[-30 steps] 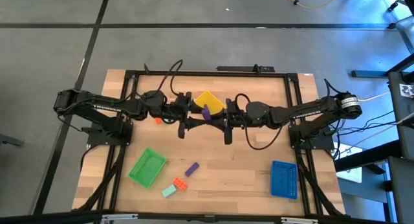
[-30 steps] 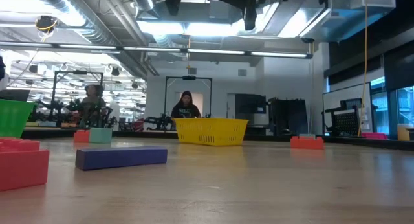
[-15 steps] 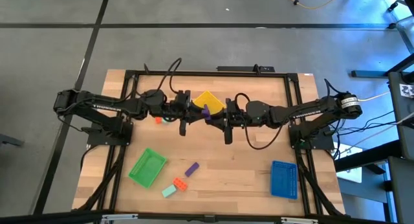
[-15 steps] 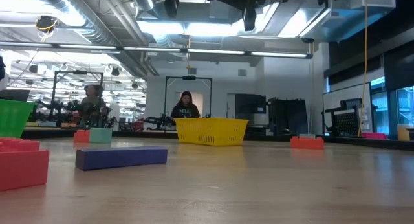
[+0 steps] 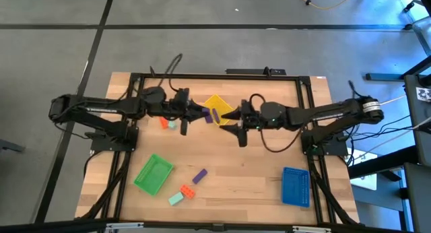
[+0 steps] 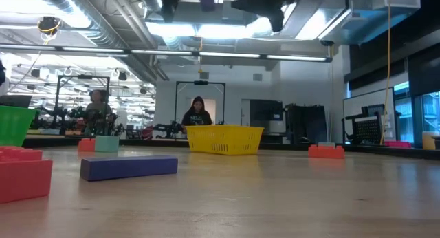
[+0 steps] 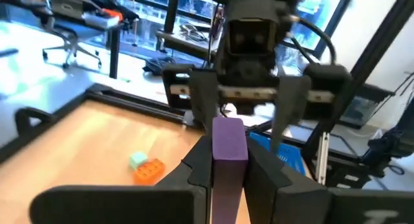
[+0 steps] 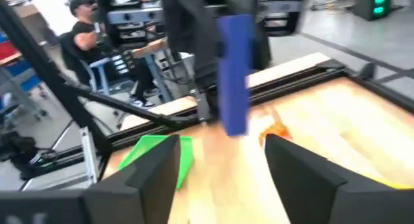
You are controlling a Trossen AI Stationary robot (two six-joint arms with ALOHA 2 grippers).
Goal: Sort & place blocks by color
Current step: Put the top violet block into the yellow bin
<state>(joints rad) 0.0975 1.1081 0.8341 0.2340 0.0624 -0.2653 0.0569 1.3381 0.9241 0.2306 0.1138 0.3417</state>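
A purple block (image 5: 214, 116) hangs in the air by the yellow tray (image 5: 219, 102), with my left gripper (image 5: 204, 114) shut on it. In the left wrist view the block (image 7: 228, 140) stands upright between the fingers. My right gripper (image 5: 232, 123) faces it from the right, open. Its fingers (image 8: 155, 172) stand apart, just short of the block (image 8: 234, 75). Another purple block (image 5: 199, 175), an orange one (image 5: 188, 190) and a teal one (image 5: 176, 198) lie on the table near the green tray (image 5: 153, 174). My left gripper pinches the purple block's two long sides (image 7: 217, 162) between its two fingers. The fingers come level from the table's left and lie across the block. Its free end (image 7: 228, 123) points down toward the table. The block is lifted clear of the table.
A blue tray (image 5: 295, 186) lies at the near right. An orange block (image 5: 163, 123) and a teal block (image 5: 172, 124) lie under my left arm. A black frame (image 5: 202, 75) runs round the table. People (image 6: 198, 113) are in the room beyond.
My right gripper has opened, let go of the purple block and drawn back a little toward the table's right edge. The block stays in the air in my left gripper, whose arm has pulled back toward the left and far side.
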